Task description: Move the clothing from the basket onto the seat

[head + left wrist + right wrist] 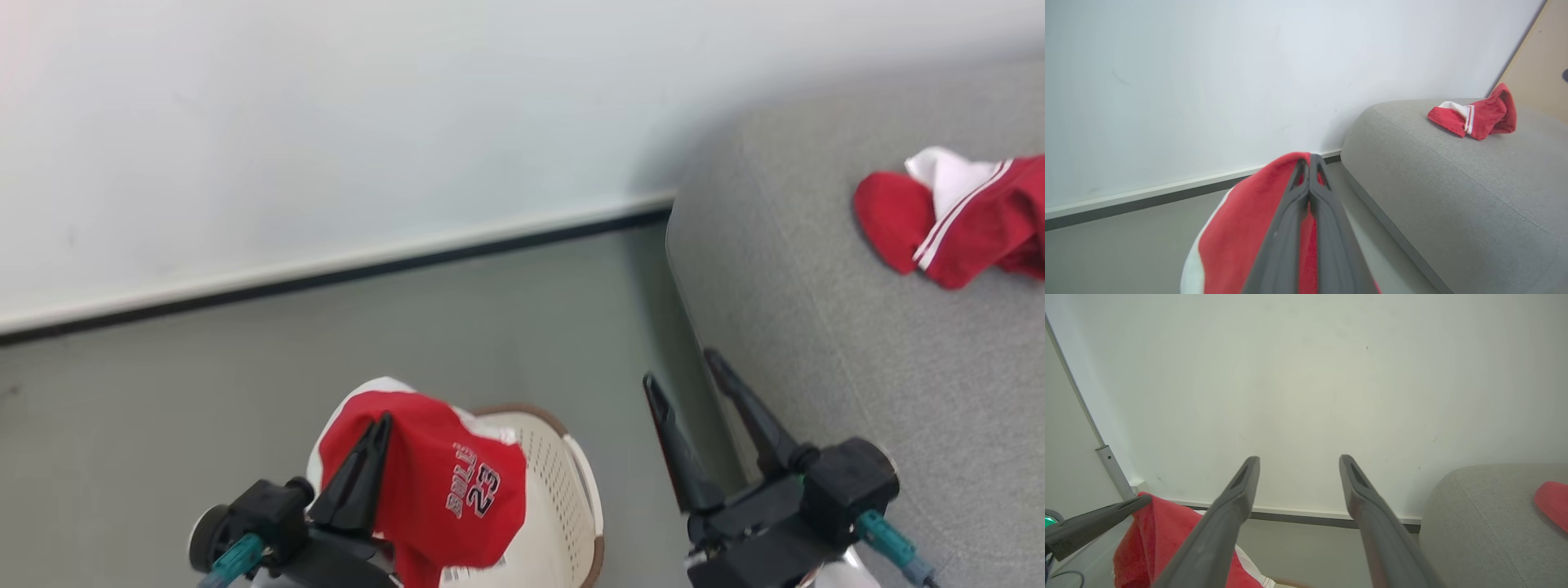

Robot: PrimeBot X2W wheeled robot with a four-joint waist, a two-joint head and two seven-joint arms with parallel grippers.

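My left gripper (380,422) is shut on a red jersey (441,482) with white trim and the number 23, held up above the basket (563,490). The left wrist view has the closed fingers (1309,163) pinching that red garment (1241,228). The cream perforated basket with its brown rim sits on the floor at the lower middle. A second red-and-white garment (963,216) lies on the grey seat (857,367) at the right. My right gripper (682,366) hangs open and empty between basket and seat, next to the seat's edge.
A pale wall (326,122) with a white and dark baseboard (343,269) runs behind the grey floor (163,392). A tan panel (1543,61) stands behind the seat in the left wrist view. A metal strip (1112,469) runs up the wall at the left.
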